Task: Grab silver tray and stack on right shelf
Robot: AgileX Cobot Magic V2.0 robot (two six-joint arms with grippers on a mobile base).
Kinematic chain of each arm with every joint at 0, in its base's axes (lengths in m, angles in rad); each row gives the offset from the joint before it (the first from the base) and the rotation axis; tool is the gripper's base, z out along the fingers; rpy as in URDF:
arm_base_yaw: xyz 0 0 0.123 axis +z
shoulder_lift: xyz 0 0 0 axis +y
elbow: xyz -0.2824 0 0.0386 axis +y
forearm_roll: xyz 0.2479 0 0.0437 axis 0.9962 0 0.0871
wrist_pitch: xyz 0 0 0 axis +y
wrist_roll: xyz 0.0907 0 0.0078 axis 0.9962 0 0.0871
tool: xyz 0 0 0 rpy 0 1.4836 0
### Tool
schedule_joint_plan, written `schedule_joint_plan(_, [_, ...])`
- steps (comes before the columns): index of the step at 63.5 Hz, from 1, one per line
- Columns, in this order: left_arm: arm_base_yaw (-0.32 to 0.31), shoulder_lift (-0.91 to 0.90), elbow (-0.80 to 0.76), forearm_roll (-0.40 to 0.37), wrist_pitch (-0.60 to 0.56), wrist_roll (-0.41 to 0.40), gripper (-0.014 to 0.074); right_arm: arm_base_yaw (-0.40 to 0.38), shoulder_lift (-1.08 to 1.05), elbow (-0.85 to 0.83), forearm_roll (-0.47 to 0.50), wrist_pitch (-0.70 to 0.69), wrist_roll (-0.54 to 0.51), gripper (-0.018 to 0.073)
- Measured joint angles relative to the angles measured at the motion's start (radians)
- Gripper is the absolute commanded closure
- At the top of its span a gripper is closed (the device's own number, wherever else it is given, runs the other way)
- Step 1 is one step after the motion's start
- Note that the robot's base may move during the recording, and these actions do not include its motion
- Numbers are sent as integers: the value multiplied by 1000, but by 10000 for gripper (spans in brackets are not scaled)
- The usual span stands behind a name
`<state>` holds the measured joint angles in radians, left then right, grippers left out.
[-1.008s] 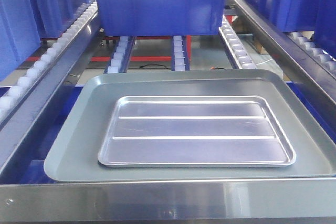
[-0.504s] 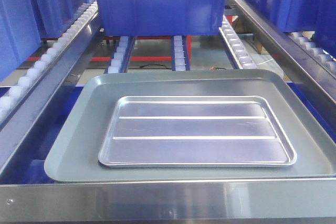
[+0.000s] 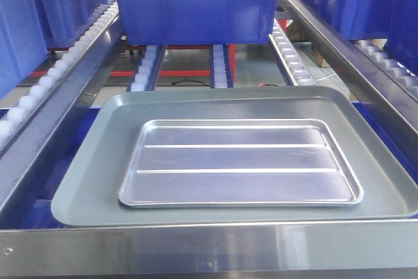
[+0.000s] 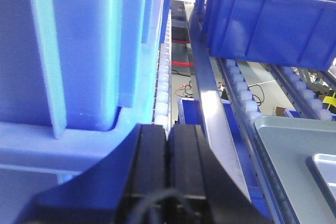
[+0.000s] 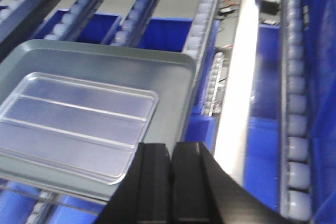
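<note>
Before me runs the steel roller shelf (image 3: 215, 246) with its white rollers and brushed front bar. On it rests a large dull grey flat tray (image 3: 91, 168), and inside that lies the shiny ridged silver tray (image 3: 238, 161). My left pincer (image 4: 167, 145) and right pincer (image 5: 172, 163) are both closed tight, fingers together, gripping nothing.

The left gripper (image 4: 168, 145), its two black fingers (image 4: 149, 166) pressed together, sits low in front of a large blue bin (image 4: 79, 51). Beyond it, white rollers (image 4: 164, 85) line a steel rail (image 4: 207, 87). A second blue bin (image 4: 268, 19) rests upper right; a grey tray (image 4: 294, 150) holds the silver tray's (image 4: 325, 169) corner.
</note>
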<state>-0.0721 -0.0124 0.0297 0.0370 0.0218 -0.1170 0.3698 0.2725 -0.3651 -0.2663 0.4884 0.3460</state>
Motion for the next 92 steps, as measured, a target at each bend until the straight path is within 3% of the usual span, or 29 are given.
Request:
schedule_joint_plan(16, [0,0,0,0,-1,0,697,-272,-169,177,254,-172,-287,508])
schedule_joint_plan(25, [0,0,0,0,-1,0,697,-348,-274,308,290,-293,-326,508])
schedule_joint_plan(43, [0,0,0,0,-2,0,697,-364,-283,393,296,-444,-335,508])
schedule_joint_plan(92, [0,0,0,0,-2,0,697,-365,-283,393,297,-456,-337,508])
